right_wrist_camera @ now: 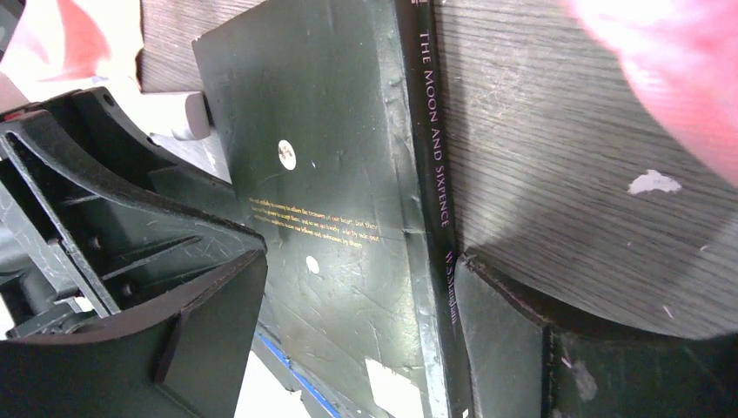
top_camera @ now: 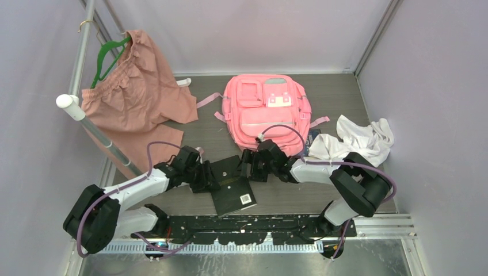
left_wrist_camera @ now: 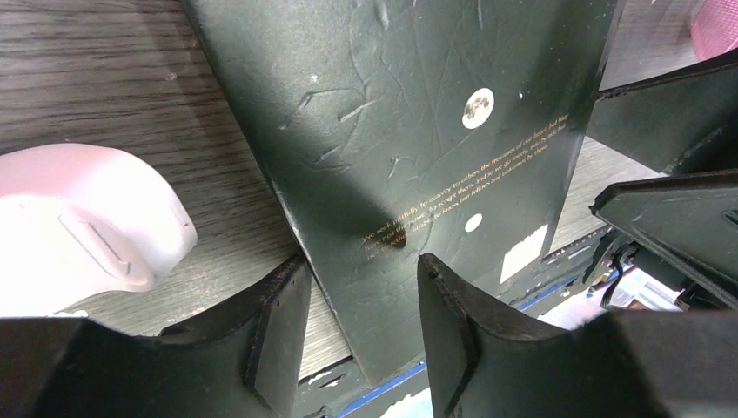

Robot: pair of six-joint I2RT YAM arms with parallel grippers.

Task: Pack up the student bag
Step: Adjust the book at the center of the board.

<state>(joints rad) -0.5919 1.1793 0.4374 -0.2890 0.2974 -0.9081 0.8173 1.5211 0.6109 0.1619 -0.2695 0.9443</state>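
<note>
around student bag (top_camera: 266,112): book (top_camera: 233,187), cloth (top_camera: 362,141), garment (top_camera: 138,95)

I'm looking into a booth closed in by plain, pale lilac-grey panels: a left wall (top_camera: 34,69), a far wall (top_camera: 259,29) and a right wall (top_camera: 437,86). A metal post (top_camera: 374,34) stands in the far right corner.

The table (top_camera: 345,109) is grey-brown wood-grain laminate reaching back to the far wall. At far left a silver upright pole (top_camera: 80,57) rises, and a slanting rail (top_camera: 118,152) with a white cap (top_camera: 67,103) crosses the table's left side.

Along the near edge lie a black perforated plate (top_camera: 259,221), a slotted metal strip (top_camera: 247,247) and a dull steel sheet (top_camera: 259,265).

The light is soft and even, with faint shadows. My right wrist feed shows a small pale chip (right_wrist_camera: 654,181) in the laminate.
</note>
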